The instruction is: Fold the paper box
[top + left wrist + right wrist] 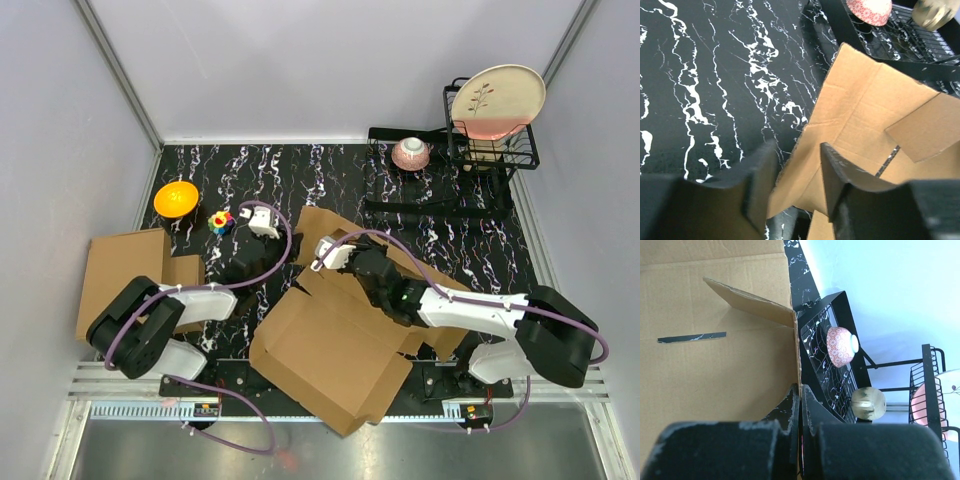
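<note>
On table [240, 175], centre-front btwn arms: paper box [330, 350], part-folded, flaps raised. Pinching thin edge of upright far flap w/ R fingers [789, 407], closed tight on cardboard. Straddling same flap's left edge w/ L fingers [760, 180], approx half apart; contact unclear.

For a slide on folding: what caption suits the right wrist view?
Right gripper pinches an edge of the paper box, a red-patterned bowl on the black rack beyond.

Far flaps of paper box [330, 350] partly hidden beneath right arm [460, 305]
</note>
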Robot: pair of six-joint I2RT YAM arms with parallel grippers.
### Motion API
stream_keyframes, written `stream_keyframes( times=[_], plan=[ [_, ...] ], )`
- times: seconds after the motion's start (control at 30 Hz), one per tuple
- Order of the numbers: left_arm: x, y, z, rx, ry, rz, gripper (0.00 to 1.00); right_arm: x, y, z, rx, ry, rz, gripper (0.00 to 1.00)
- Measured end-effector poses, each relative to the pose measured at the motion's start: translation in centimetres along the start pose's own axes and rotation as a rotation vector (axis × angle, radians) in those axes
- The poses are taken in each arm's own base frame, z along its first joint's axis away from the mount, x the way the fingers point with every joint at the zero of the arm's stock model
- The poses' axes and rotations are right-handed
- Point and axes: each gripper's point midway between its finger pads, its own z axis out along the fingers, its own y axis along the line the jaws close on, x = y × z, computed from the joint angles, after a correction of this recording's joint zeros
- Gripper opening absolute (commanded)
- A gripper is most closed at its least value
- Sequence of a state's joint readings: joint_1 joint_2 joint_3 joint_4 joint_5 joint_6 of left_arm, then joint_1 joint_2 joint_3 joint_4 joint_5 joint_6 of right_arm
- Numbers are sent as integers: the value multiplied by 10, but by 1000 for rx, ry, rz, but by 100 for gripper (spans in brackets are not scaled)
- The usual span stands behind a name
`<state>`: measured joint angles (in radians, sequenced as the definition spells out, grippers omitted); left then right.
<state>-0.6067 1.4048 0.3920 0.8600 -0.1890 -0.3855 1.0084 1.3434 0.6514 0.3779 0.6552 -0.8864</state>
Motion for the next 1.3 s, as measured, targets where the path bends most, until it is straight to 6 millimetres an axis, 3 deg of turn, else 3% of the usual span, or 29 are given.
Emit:
stream_keyframes(
  times=[0.17, 0.5, 0.67, 0.83, 1.13, 1.3],
  plan=[
    [5, 0, 0, 2, 14, 1, 17, -1, 1, -2, 10, 0, 2, 0],
    [2, -36, -17, 105, -2, 14, 7, 4, -2, 1, 82, 31, -13, 0],
    [10, -42, -27, 117, -3, 17, 5, 1, 4, 2, 123, 25, -58, 0],
    [13, -40, -34, 95, -25, 14, 3, -5, 5, -2, 152, 6, -83, 0],
    [13, -16, -55, 6, -110, -72, 1, -20, 8, -13, 176, -61, -109, 0],
    [15, -16, -67, 21, -150, -121, 1, -26, 9, -16, 210, -87, -150, 0]
  ],
)
